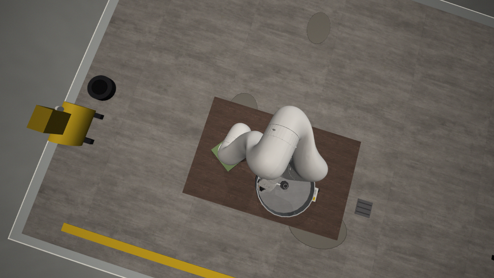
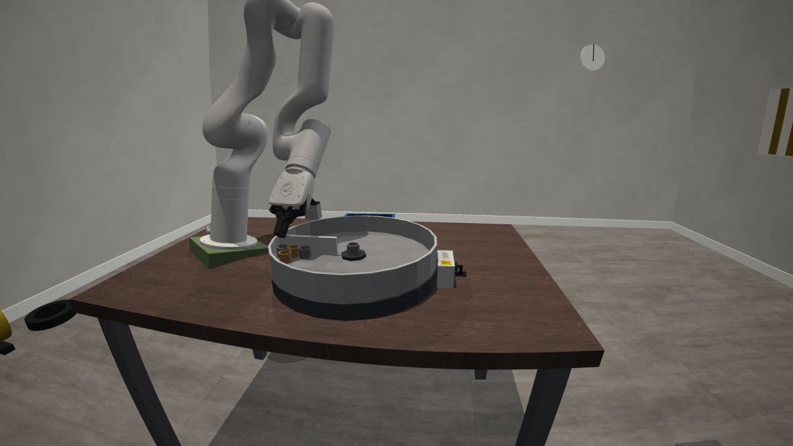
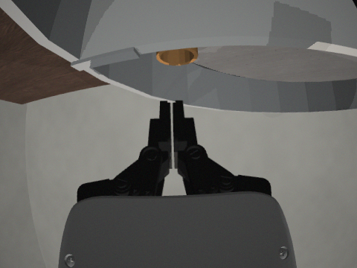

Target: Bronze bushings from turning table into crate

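Note:
The grey round turning table (image 2: 352, 260) stands on the brown table, with a dark hub (image 2: 352, 251) in its middle. At its left inner rim stand two bronze bushings (image 2: 285, 255) (image 2: 293, 250) and two grey steel bushings (image 2: 281, 248) (image 2: 305, 251), by a grey guide bar (image 2: 318, 244). My gripper (image 2: 280, 228) hangs just above the rim, over the bushings, shut and empty. In the wrist view the fingers are pressed together and one bronze bushing (image 3: 177, 56) shows beyond them. A blue crate (image 2: 369, 214) edge peeks out behind the turning table.
The arm's base sits on a green plate (image 2: 227, 249) at the table's left. A white box with a yellow label (image 2: 445, 268) is fixed to the turning table's right side. A black ring (image 2: 48, 314) lies on the floor at the left.

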Controlling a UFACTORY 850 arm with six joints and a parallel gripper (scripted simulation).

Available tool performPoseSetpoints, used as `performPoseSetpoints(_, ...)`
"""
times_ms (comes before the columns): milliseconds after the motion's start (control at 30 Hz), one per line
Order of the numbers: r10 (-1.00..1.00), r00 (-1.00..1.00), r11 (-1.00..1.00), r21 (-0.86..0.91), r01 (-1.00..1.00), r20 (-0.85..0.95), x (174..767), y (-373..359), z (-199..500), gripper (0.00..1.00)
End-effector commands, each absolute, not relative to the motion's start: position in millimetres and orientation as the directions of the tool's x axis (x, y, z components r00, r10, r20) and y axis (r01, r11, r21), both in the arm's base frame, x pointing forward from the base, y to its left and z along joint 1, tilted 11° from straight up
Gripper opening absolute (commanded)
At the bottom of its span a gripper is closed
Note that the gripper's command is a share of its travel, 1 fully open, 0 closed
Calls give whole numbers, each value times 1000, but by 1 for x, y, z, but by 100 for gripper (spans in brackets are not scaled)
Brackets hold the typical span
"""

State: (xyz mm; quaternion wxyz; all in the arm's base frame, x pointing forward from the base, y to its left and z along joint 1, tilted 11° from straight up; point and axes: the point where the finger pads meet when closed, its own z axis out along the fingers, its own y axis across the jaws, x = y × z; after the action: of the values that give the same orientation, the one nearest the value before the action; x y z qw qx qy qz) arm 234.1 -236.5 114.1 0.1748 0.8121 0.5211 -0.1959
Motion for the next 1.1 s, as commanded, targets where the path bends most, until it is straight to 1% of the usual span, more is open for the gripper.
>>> performPoseSetpoints(0,778,379,-398,73,914,-500,232,-240,138,0)
performPoseSetpoints(233,778,379,-398,73,914,-500,230,-241,152,0)
performPoseSetpoints(700,778,379,-398,73,914,-500,230,-241,152,0)
performPoseSetpoints(733,778,379,-398,73,914,-500,230,-241,152,11)
performPoseSetpoints(1067,778,379,-398,73,914,-500,230,-241,152,11)
